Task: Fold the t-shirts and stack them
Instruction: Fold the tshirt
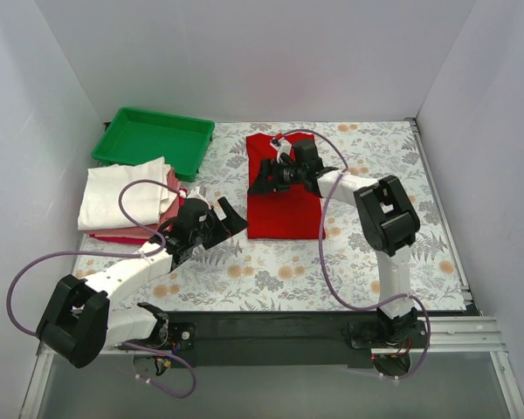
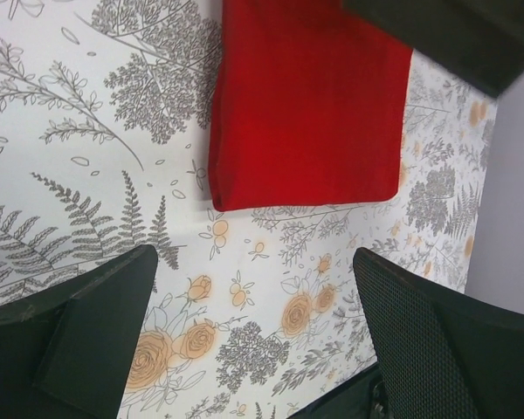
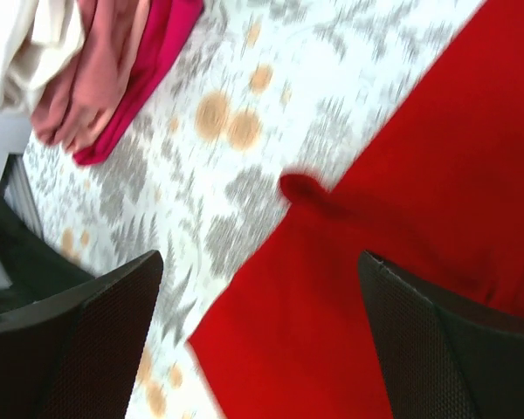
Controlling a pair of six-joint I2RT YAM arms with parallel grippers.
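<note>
Folded red t-shirt (image 1: 284,205) mid-table on floral cover (image 1: 271,271); cream-topped t-shirt pile (image 1: 127,196) at left, next to green tray (image 1: 153,140).
Left gripper (image 1: 230,220) spread wide, empty, just off shirt's near-left corner. Right gripper (image 1: 264,179) spread too, empty, over shirt's left edge. Only in right wrist view: small raised pucker on that edge, blurred.

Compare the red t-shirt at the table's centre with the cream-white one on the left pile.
The red t-shirt is bright red; the cream-white t-shirt is pale. The red t-shirt lies alone, flat on the table cover; the cream-white t-shirt tops a pile of other cloth. Both are folded.
</note>
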